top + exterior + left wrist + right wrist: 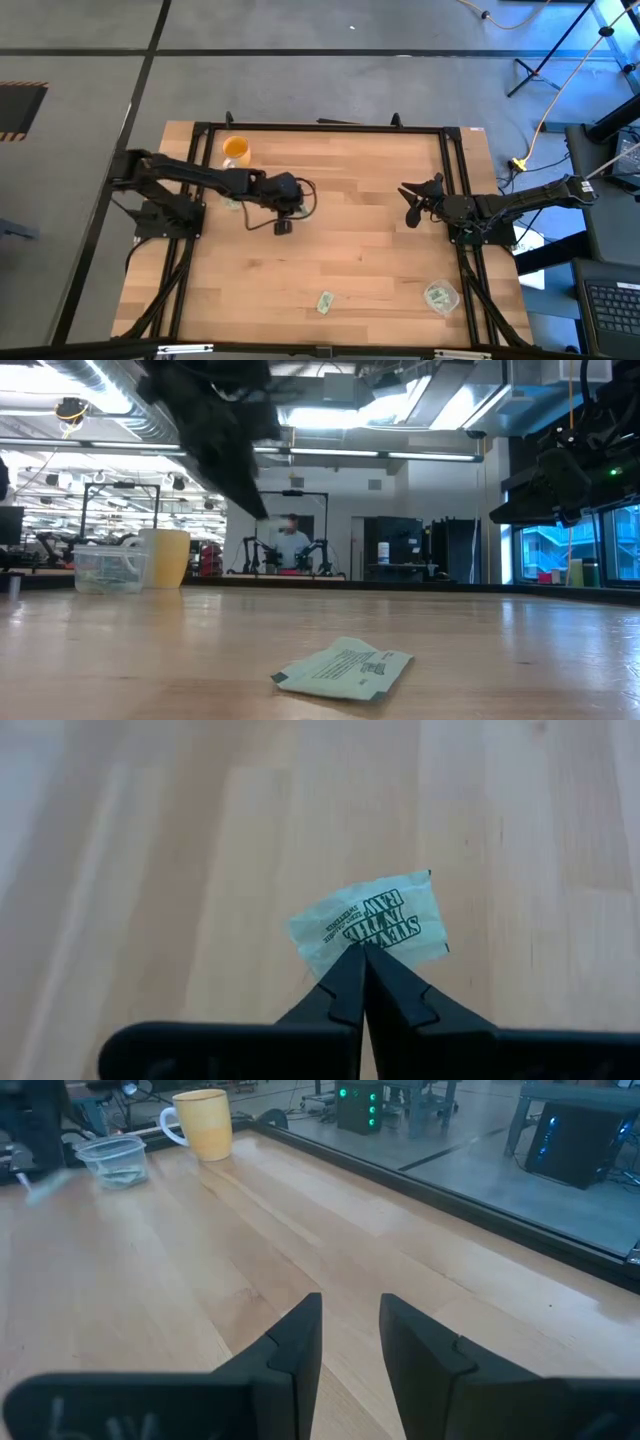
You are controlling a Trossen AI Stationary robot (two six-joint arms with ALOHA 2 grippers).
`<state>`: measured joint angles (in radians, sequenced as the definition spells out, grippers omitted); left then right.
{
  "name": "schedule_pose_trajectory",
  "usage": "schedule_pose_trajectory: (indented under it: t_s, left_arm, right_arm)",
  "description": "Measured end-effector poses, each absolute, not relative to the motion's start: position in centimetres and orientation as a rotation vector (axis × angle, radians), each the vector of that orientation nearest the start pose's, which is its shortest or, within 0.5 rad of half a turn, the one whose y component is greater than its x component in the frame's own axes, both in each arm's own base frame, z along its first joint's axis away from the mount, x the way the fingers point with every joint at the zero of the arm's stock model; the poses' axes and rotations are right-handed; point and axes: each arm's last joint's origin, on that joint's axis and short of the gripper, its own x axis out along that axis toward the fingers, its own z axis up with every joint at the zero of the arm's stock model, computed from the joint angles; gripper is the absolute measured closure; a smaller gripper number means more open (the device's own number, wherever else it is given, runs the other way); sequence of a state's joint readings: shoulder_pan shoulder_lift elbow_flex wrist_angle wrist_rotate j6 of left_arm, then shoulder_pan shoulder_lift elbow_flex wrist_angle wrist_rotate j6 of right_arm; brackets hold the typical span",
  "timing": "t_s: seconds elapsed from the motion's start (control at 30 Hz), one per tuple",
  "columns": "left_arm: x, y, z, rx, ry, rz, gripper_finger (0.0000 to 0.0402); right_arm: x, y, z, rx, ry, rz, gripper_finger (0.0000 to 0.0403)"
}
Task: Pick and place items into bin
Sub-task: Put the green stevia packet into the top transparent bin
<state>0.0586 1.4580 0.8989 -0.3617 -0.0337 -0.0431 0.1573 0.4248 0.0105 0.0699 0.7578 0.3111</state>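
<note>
Left hand [362, 952] has its fingers pressed together, pinching the edge of a light green packet [370, 922] above the tabletop [360, 230]. The print on it looks like "STEVIA IN THE RAW", only partly readable. Right hand [350, 1330] waits spread at the right edge. Another packet [325, 301] lies flat near the front; a clear bin [440, 296] holds more.

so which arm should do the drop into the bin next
Left. The left gripper has its jaws shut on a packet, and the bin stands by the cup on that side. The right gripper is open and empty across the table.
</note>
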Motion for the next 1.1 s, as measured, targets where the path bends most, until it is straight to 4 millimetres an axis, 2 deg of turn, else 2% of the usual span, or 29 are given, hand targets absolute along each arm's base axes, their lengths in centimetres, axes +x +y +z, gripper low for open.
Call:
schedule_pose_trajectory:
  t_s: [0.23,0.4,0.53,0.7,1.1]
  left_arm:
    - [23.6,1.8,24.7,-0.135,0.978,0.265,0.0399]
    - [20.1,2.0,25.5,-0.167,1.069,0.481,0.04]
    - [18.3,2.0,24.5,-0.203,1.125,0.579,0.04]
    - [16.7,2.2,22.2,-0.232,1.16,0.682,0.04]
    - [14.5,2.1,19.7,-0.332,1.168,0.782,0.04]
  right_arm:
    - [11.3,-0.2,13.9,0.169,0.211,-0.636,0.0297]
    - [11.3,-0.2,13.9,0.169,0.21,-0.636,0.0297]
    - [11.3,-0.2,13.9,0.169,0.21,-0.636,0.0297]
    - [11.3,-0.2,13.9,0.17,0.21,-0.636,0.0297]
    - [11.3,-0.2,13.9,0.172,0.21,-0.636,0.0297]
